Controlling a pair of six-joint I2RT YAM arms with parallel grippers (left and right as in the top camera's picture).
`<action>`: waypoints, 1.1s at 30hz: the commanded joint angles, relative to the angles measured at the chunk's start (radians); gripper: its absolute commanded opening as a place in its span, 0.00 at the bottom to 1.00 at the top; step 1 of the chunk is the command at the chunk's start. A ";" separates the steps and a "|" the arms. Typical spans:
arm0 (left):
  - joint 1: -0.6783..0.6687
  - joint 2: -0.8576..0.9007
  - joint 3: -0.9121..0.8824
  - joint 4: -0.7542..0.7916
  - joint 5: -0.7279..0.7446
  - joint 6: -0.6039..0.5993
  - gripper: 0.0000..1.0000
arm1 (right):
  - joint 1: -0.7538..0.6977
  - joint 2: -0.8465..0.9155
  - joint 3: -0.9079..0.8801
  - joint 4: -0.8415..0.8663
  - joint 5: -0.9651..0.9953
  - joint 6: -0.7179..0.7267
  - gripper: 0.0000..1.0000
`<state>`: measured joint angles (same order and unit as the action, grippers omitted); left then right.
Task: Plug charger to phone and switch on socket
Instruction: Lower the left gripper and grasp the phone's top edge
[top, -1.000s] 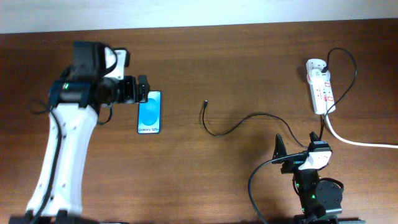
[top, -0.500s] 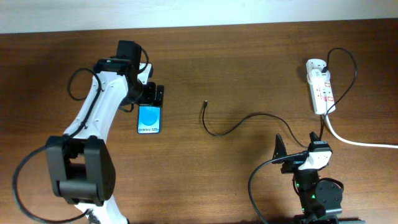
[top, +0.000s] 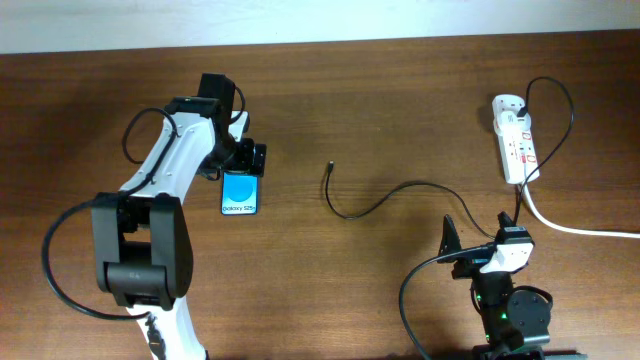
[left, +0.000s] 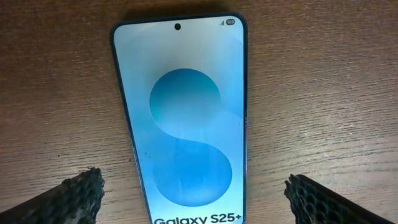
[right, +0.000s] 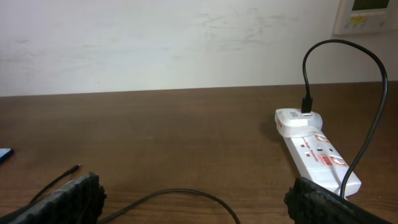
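The phone (top: 240, 191) lies flat, screen up, at about 9 o'clock on the table (top: 400, 90), its text end toward 6 o'clock. The left gripper (top: 250, 158) hangs over it, jaws spread wide and holding nothing. From above, the gripper shows at the phone's 12 o'clock end. In the wrist view its pads (left: 81, 190) flank the phone, with bare wood between each pad and the long edges. That looks like a line-up to pinch or steady the phone across its width. Whether the pads are down at table level cannot be told.

The charger (top: 400, 190) curls across the middle, and its tip (top: 329, 167) rests free at the phone's 3 o'clock, apart from it. The port is probably at the text end, so the tip would have to come round to 6 o'clock. The wood there is open.

The charger's other end is seated in an adapter on the socket (top: 514, 140), which lies well apart at 3 o'clock. A white cord (top: 580, 228) runs off from the socket toward 4 o'clock. The right gripper (top: 478, 238) sits at about 4 o'clock, also wide and holding nothing. It has free room toward the cable and the switches.
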<state>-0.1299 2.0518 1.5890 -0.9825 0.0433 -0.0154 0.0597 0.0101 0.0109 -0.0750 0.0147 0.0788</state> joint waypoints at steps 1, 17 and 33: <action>0.000 0.013 0.015 0.002 -0.015 0.016 0.99 | 0.006 -0.006 -0.005 -0.007 0.004 0.004 0.99; 0.000 0.094 0.015 0.032 -0.014 0.016 0.99 | 0.006 -0.006 -0.005 -0.007 0.004 0.004 0.98; 0.000 0.146 0.015 0.053 -0.027 0.016 1.00 | 0.006 -0.006 -0.005 -0.007 0.004 0.004 0.98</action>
<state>-0.1307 2.1715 1.5948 -0.9333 0.0284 -0.0116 0.0597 0.0101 0.0109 -0.0750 0.0147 0.0788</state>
